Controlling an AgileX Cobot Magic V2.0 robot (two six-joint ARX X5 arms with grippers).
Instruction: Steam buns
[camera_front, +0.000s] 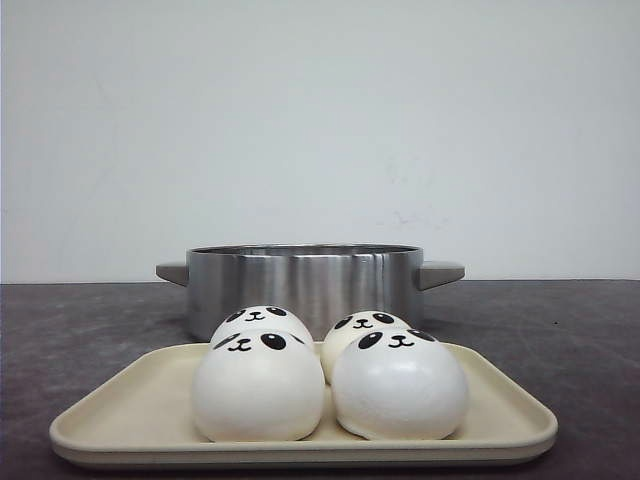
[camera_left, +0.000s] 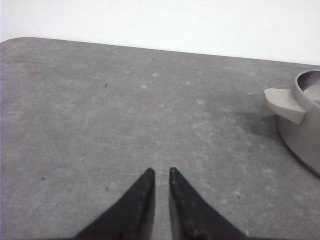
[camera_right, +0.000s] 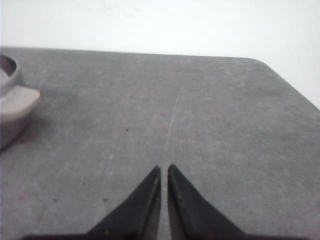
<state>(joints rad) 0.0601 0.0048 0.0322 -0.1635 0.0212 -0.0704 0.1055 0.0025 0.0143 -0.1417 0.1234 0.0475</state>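
A shallow cream-coloured plastic tray (camera_front: 120, 415) with rounded corners sits on the dark grey speckled stone tabletop (camera_front: 70, 330), and on it stand the four white dome-shaped buns with black panda faces. They are packed in a tight two-by-two cluster at the middle of the tray, all upright, faces turned up and toward the camera. The front left bun (camera_front: 258, 388) and the front right bun (camera_front: 399, 387) stand side by side and appear to touch. Behind them the rear left bun (camera_front: 262, 321) and the rear right bun (camera_front: 362, 327) are mostly hidden, only their faces and upper domes showing above the front pair.

Just behind the tray stands a round brushed stainless-steel pot (camera_front: 305, 282) with straight walls, no lid on it, and a pale grey handle sticking out on each side. From this low angle its inside cannot be seen.

Neither arm shows in the front view. In its own wrist view the left gripper (camera_left: 160, 172), with black tapering fingers, hangs over bare tabletop to the left of the pot, well apart from the tray; its fingertips are drawn nearly together with only a thin slit between them and nothing held. The pot's left handle (camera_left: 284, 104) shows at the edge of that view.

The right gripper (camera_right: 164, 169) is likewise over bare tabletop, on the pot's right side, its black fingertips pressed close with a hairline gap, grasping nothing. The pot's right handle (camera_right: 19, 101) juts in at the edge there.
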